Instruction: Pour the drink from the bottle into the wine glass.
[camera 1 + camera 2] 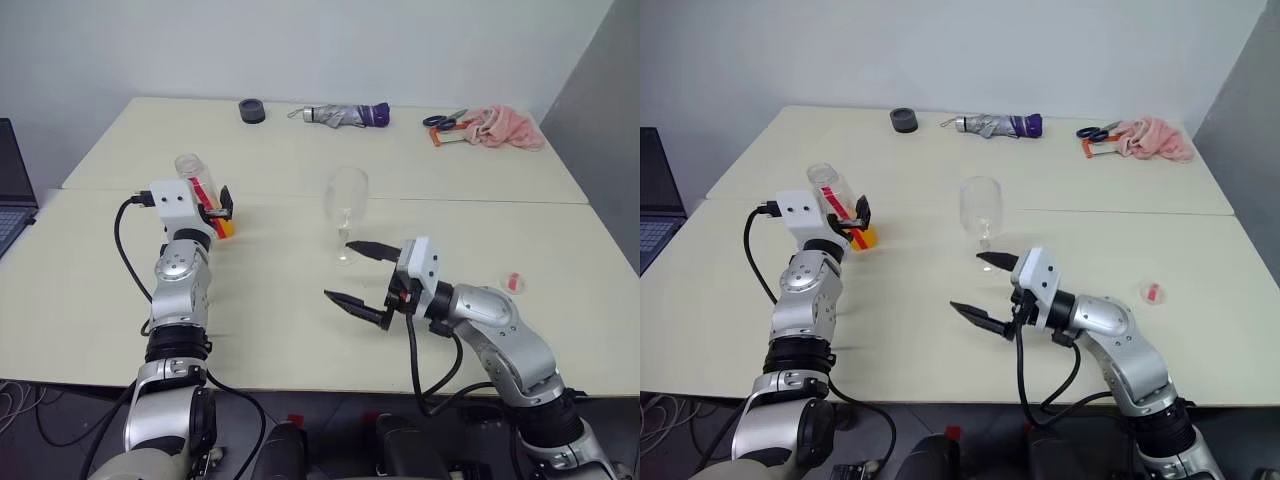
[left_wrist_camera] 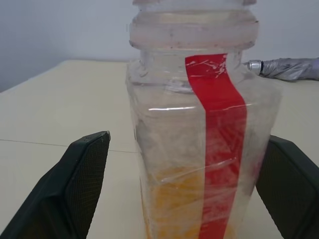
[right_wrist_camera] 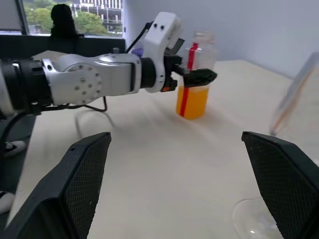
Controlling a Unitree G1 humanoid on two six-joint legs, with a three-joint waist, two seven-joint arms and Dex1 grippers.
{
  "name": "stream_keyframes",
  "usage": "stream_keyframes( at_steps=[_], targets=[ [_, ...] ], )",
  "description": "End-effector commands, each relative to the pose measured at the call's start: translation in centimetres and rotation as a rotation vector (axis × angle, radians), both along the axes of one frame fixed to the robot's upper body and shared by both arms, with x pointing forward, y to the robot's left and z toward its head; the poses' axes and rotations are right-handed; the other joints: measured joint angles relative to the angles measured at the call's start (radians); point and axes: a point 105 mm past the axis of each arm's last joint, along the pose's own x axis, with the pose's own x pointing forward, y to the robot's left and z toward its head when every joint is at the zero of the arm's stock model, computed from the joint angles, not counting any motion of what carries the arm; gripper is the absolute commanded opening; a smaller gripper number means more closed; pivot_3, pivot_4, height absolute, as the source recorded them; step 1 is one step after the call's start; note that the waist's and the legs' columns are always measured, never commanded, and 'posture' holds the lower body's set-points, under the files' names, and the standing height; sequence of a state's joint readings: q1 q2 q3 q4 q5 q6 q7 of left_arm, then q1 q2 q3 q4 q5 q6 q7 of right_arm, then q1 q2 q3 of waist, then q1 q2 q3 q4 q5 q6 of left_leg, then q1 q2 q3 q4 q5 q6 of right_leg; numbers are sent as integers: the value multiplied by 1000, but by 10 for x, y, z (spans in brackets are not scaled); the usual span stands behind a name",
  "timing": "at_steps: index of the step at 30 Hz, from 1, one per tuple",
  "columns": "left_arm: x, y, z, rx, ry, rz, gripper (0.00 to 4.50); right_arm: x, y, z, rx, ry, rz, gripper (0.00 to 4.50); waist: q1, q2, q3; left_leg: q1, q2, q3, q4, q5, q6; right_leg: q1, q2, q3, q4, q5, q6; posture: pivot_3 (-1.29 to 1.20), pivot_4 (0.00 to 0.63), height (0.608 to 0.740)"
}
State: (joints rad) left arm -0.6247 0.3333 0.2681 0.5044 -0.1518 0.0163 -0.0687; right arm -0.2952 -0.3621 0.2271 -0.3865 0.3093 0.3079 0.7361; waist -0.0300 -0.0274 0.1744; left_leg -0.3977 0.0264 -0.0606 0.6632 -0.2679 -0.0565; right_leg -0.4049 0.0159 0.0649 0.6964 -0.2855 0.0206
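**Inspector:** Report the bottle's position and make.

**Assistant:** The bottle (image 2: pixel 199 149) is clear plastic with a squarish body, a ribbed neck and a glossy red tape stripe down one side. It stands upright on the matte cream table (image 1: pixel 300 330), on the robot's left. The drink (image 3: pixel 192 102), a translucent orange liquid, fills only its lower part.

**Inspector:** Left gripper?

**Assistant:** The left gripper (image 1: pixel 222 212) has its black, mesh-textured fingers (image 2: pixel 75 184) spread wide, one on each side of the bottle. In the left wrist view a gap shows beside only the left finger; no contact is evident.

**Inspector:** The wine glass?

**Assistant:** The wine glass (image 1: pixel 346 200) is clear and colourless, with a rounded bowl, a thin stem and a round foot. It stands upright near the table's middle and looks empty.

**Inspector:** Right gripper?

**Assistant:** The right gripper (image 1: pixel 352 272) hangs above the table just in front of the glass, with its tapered fingers splayed apart, holding nothing.

**Inspector:** Other items?

**Assistant:** At the far edge lie a black ring-shaped object (image 1: pixel 252 110), a folded grey and purple umbrella (image 1: pixel 345 115), scissors (image 1: pixel 443 120) and a crumpled pink cloth (image 1: pixel 505 127). A small cap (image 1: pixel 513 282), clear with red, lies to the right.
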Motion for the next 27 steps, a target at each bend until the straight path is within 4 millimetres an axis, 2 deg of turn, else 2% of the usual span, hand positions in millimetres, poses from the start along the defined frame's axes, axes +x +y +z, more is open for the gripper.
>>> stream_keyframes(
  at_steps=[1, 20, 23, 27],
  targets=[
    [2, -4, 20, 24, -64, -5, 4500, 0, -2, 12, 19, -69, -24, 4485, 0, 0, 0, 0, 0, 0, 0, 0, 0, 0, 0, 0, 0, 0, 0, 0, 150, 740],
    [3, -5, 23, 16, -72, -20, 4500, 0, 3, 13, 19, -87, -30, 4485, 0, 0, 0, 0, 0, 0, 0, 0, 0, 0, 0, 0, 0, 0, 0, 0, 150, 740],
    [3, -7, 25, 14, -87, -34, 3911, -1, 3, 13, 15, -87, -28, 4500, 0, 0, 0, 0, 0, 0, 0, 0, 0, 0, 0, 0, 0, 0, 0, 0, 150, 740],
    [3, -7, 26, 14, -89, -34, 2674, -1, 3, 12, 11, -85, -29, 4500, 0, 0, 0, 0, 0, 0, 0, 0, 0, 0, 0, 0, 0, 0, 0, 0, 150, 740]
  ],
)
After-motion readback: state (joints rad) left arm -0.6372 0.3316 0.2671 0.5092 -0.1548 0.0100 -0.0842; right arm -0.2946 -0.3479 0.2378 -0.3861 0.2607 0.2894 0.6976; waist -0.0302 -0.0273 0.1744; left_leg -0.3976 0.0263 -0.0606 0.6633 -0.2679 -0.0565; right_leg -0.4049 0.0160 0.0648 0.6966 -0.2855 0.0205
